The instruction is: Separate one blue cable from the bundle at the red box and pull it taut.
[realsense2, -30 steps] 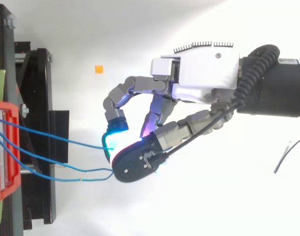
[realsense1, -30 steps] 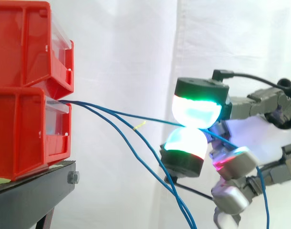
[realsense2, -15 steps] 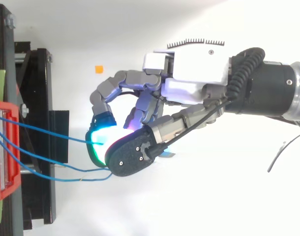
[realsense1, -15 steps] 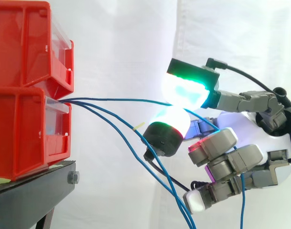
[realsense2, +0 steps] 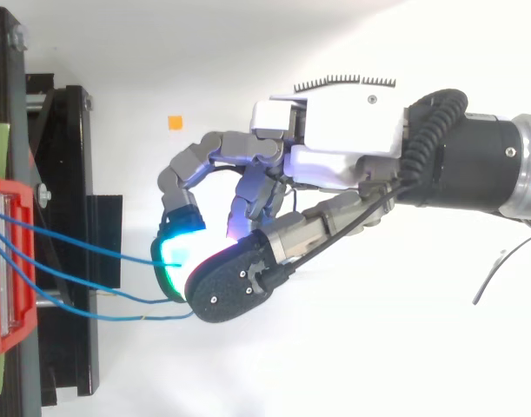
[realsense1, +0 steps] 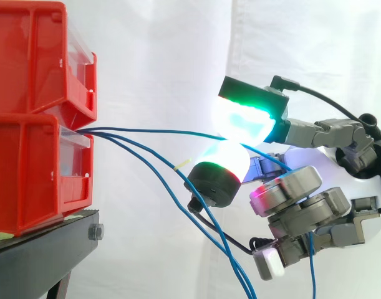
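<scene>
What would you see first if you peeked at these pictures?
The robot hand jumps out first, reaching in from the right of the side view with big fingertips that glow green and white. Two of them pinch one blue cable that runs nearly level to the red bins stacked on the left. The other blue cables droop down below it.
</scene>
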You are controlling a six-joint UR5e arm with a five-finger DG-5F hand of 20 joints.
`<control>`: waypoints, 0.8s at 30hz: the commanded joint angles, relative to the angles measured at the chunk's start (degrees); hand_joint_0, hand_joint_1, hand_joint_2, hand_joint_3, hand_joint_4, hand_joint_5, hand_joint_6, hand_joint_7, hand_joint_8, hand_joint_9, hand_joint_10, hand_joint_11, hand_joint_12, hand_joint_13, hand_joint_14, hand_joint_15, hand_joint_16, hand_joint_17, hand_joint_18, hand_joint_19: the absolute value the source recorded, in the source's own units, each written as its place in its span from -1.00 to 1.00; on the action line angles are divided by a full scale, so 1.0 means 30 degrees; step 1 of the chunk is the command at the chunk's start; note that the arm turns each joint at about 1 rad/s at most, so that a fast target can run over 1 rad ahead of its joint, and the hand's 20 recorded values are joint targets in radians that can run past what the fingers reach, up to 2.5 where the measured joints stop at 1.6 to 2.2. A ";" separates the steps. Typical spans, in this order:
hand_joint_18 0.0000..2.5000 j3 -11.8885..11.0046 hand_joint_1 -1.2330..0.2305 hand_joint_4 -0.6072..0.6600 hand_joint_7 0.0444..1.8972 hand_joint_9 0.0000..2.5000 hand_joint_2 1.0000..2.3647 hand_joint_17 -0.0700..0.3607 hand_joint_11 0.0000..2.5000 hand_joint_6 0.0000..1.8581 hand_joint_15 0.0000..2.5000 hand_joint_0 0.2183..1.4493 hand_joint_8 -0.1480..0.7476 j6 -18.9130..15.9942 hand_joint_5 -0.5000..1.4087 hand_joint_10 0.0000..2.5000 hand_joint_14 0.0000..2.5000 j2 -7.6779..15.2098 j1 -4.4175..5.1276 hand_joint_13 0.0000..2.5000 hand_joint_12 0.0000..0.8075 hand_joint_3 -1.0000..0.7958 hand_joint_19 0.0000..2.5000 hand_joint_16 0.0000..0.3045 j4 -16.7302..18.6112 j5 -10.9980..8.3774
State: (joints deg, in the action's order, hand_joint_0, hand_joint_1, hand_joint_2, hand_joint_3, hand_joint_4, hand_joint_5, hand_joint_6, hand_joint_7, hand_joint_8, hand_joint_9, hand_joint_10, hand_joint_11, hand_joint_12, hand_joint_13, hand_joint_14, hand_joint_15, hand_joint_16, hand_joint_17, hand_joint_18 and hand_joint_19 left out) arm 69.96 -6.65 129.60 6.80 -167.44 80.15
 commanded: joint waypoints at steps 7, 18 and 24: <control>-0.18 0.0000 -0.33 -0.06 0.23 -0.24 -0.97 -0.31 0.38 0.00 0.24 -0.21 -0.02 0.0311 -0.66 -0.04 0.74 0.0013 0.0049 -0.26 -0.12 -0.16 0.02 -0.77 0.0002 0.0003; 0.08 0.0000 -0.33 -0.07 0.21 -0.40 -0.97 -0.34 0.14 0.01 0.36 -0.19 -0.01 0.0311 -0.66 0.77 1.00 -0.0016 0.0049 -0.42 -0.03 -0.16 0.74 -0.79 -0.0027 0.0003; 0.10 0.0000 -0.34 -0.08 0.21 -0.42 -0.97 -0.34 0.14 0.01 0.36 -0.19 -0.01 0.0311 -0.66 1.00 1.00 -0.0016 0.0049 -0.42 -0.03 -0.16 0.78 -0.79 -0.0027 0.0003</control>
State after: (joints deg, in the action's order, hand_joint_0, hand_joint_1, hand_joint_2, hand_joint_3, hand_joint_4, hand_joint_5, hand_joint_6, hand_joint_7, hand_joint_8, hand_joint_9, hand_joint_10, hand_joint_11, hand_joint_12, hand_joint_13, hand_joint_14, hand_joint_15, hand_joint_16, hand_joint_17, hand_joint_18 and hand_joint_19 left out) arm 69.96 -5.72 129.56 6.94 -167.52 80.16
